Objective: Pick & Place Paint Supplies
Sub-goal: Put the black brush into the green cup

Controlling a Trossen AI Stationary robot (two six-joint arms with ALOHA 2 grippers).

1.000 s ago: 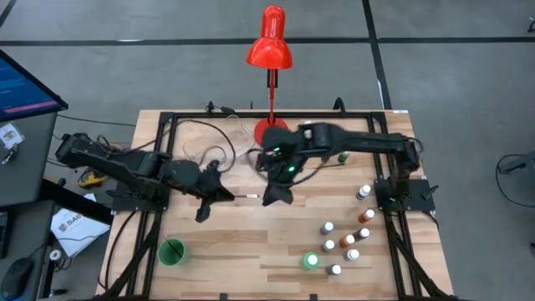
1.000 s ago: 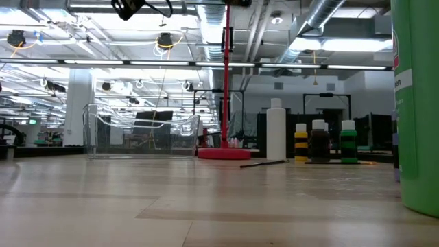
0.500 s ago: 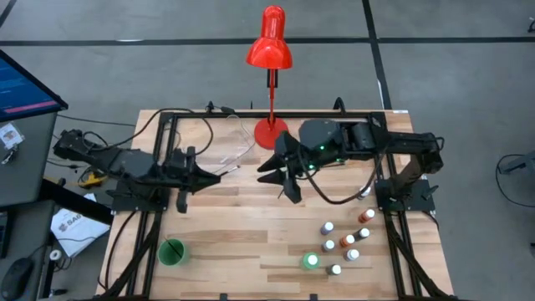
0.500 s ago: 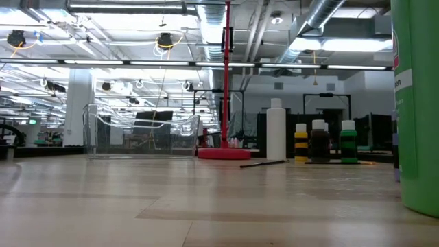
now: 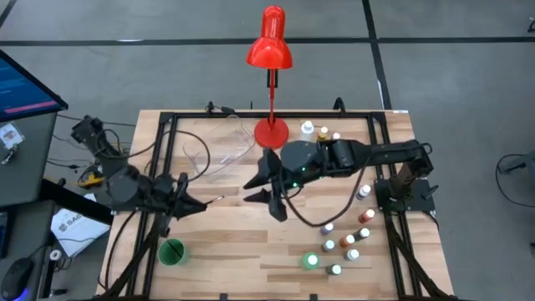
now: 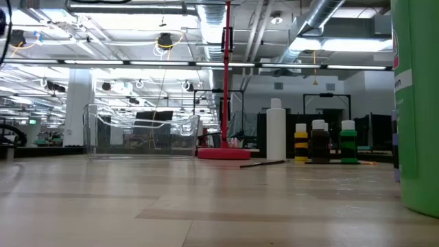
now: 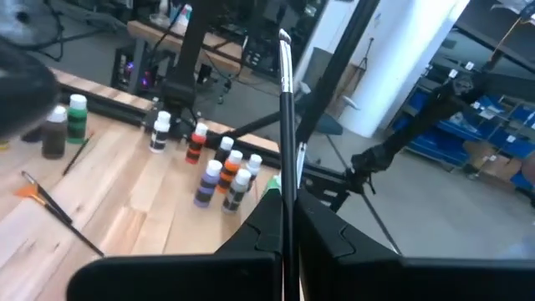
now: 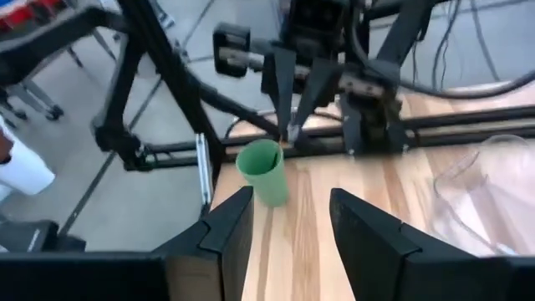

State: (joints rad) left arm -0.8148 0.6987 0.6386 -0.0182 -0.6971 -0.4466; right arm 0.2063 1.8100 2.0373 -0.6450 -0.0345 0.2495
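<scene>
My left gripper (image 5: 185,205) is over the table's left side, shut on a thin dark-handled brush (image 7: 285,125) that sticks out ahead of it. At mid-table my right gripper (image 5: 263,194) hangs open above the boards with nothing between its fingers. It faces the left gripper (image 8: 292,100). Small paint bottles (image 5: 347,238) stand in a cluster at the near right. More bottles (image 5: 322,132) stand at the far edge beside the lamp base. An orange-tipped brush (image 7: 46,205) lies flat on the boards. My left gripper pinches the brush's dark handle (image 7: 285,196) between its two shut fingers. The fingers are about level and point toward the table's right, with the brush lying along them. The brush is lifted clear, its metal ferrule end (image 7: 284,50) sticking out past the fingertips.
A green cup (image 5: 171,251) stands near the front left corner. A clear plastic container (image 5: 213,150) sits at the far left-centre, and a red desk lamp (image 5: 270,132) at the far middle. A black frame (image 5: 167,159) borders the boards.
My left gripper has drawn back from mid-table toward the table's left edge, carrying the brush clear of the boards. My right gripper has turned, shifted a little toward the left, and its fingers have spread wider apart.
</scene>
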